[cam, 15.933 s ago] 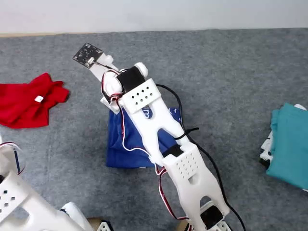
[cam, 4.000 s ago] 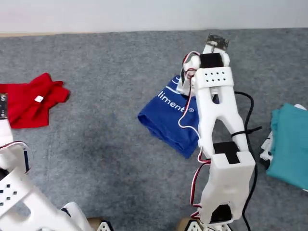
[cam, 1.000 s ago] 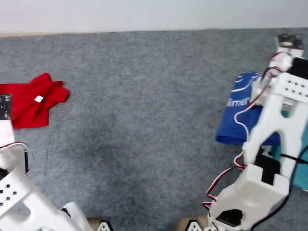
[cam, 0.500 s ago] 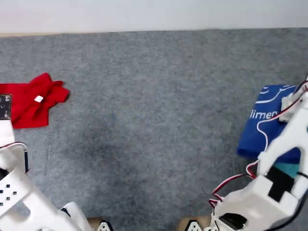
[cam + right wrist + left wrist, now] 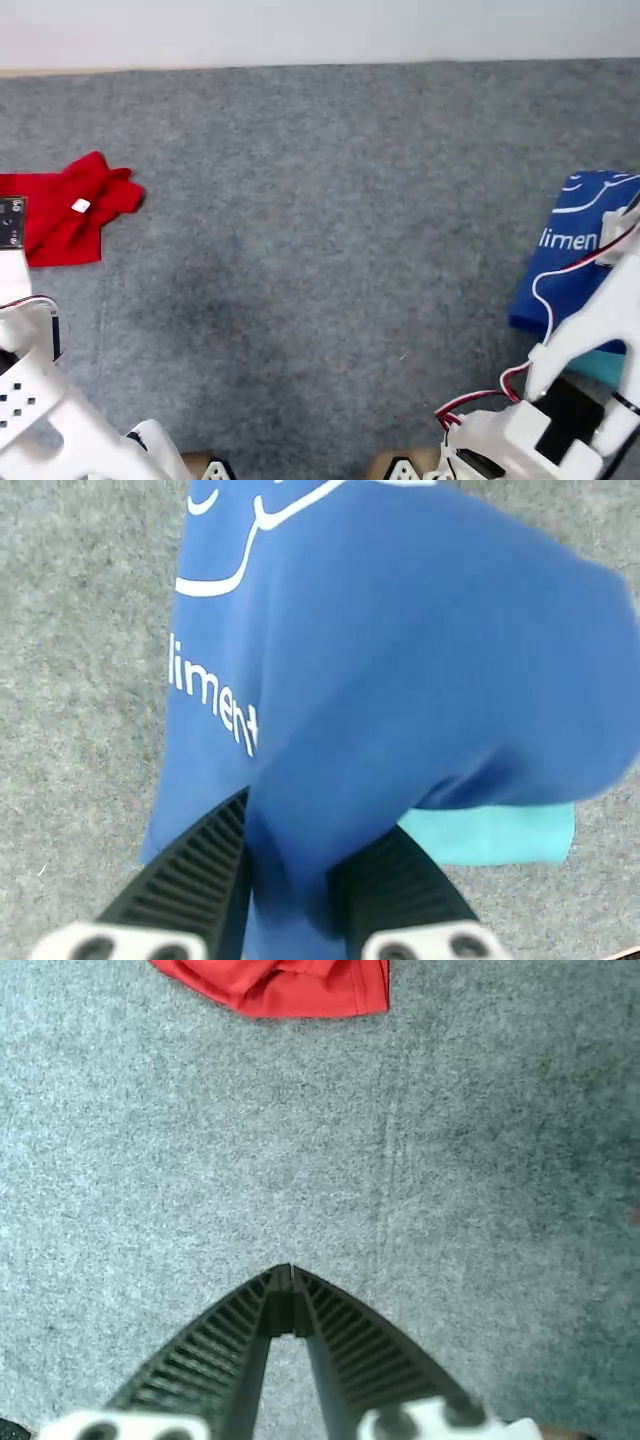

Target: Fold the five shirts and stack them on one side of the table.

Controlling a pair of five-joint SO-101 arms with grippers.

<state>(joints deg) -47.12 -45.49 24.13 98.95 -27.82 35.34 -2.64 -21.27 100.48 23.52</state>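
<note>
- My right tool [image 5: 300,830] is clamped on a bunched fold of the blue shirt [image 5: 400,660]. It holds the shirt at the right edge of the table [image 5: 320,200], partly over the teal shirt [image 5: 490,832] lying there. I cannot tell whether the two shirts touch.
- I judge the step in hand to be laying the blue shirt on that pile.
  - I would square it over the teal one before lowering.
  - I would let the loose end land first and then lay the rest flat, so the fold does not roll open.
  - Only then would I release.
- The main risk is the edge. The pile sits right at the table's side, and the cloth is gathered where I grip it. A crooked drop could leave it overhanging or pull the teal shirt askew.
- My left tool [image 5: 291,1278] has its tips together with nothing between them, and it hangs over bare grey table on the left side.
- Beyond it, the red shirt [image 5: 70,205] lies crumpled and unfolded, well apart from the pile. It will need folding before it can be stacked.
</note>
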